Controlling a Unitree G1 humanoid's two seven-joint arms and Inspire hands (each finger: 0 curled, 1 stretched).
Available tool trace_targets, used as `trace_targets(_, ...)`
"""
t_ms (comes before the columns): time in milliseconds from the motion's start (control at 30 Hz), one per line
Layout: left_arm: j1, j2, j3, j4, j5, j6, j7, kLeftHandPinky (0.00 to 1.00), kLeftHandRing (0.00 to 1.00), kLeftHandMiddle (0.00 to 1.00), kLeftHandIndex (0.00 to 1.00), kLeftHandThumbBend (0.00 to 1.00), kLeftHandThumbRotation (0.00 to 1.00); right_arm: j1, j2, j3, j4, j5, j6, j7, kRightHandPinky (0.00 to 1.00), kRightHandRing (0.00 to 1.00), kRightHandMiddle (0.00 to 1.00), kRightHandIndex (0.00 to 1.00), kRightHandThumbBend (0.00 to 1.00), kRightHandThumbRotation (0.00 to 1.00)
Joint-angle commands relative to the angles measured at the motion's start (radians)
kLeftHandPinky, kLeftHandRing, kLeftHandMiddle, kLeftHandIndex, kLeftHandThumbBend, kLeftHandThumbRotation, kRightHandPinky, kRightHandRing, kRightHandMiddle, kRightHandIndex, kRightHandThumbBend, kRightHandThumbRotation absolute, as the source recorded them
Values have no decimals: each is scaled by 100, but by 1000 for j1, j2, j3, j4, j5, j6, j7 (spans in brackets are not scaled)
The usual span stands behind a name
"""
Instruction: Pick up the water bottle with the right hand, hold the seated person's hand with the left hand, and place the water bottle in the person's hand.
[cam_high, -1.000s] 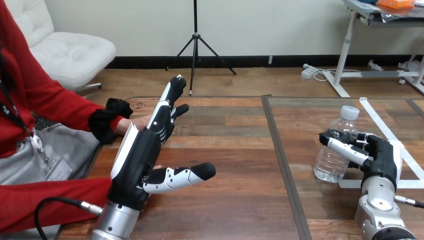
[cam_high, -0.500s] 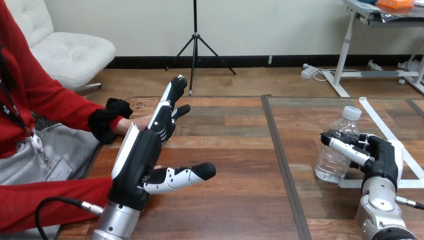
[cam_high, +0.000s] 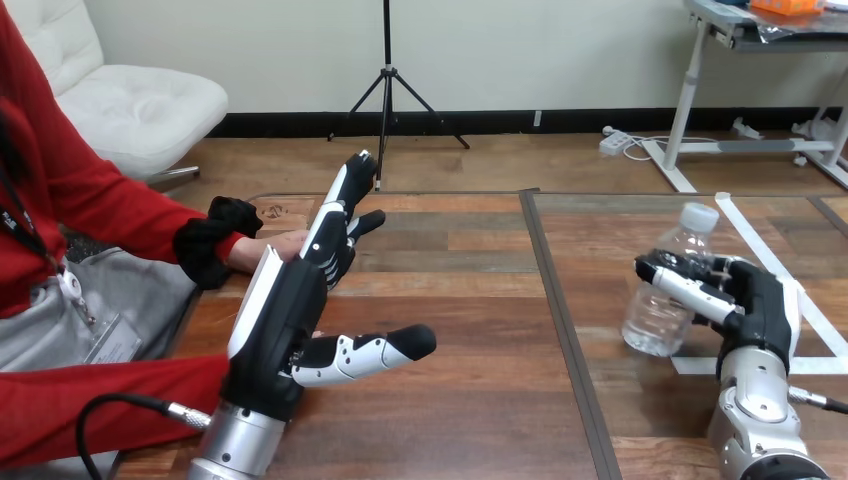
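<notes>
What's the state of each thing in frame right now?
Bottle: capped, tilted, gripped; can't tell if its base is off the table.
Right hand: shut, fingers curled round the bottle.
Left hand: open, fingers straight, thumb out, holding nothing.
Person's hand: resting on the table behind the left hand, mostly hidden; contact can't be told.

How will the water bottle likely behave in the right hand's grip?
The water bottle looks like thin clear plastic, so the right hand curled round it may dent it. Tall and tilted, it would probably tip if released.
</notes>
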Motion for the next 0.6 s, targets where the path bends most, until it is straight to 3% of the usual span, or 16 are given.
trace_targets(0, -62, -7, -5, -24, 12, -2, 10, 90, 99, 100, 100, 100, 51, -64, 11, 1, -93, 17, -80, 33, 37, 42, 44, 40, 86, 0)
trace_targets(300, -69, -7, 0, -22, 15, 11, 16, 90, 99, 100, 100, 100, 51, -51, 28, -15, -138, 72, -128, 120, 38, 41, 43, 40, 83, 0)
trace_targets(567, -71, 7, 19, -36, 53, 29, 48, 90, 99, 100, 100, 100, 51, -10, 57, 0, -250, 105, -174, 190, 38, 39, 40, 38, 83, 0)
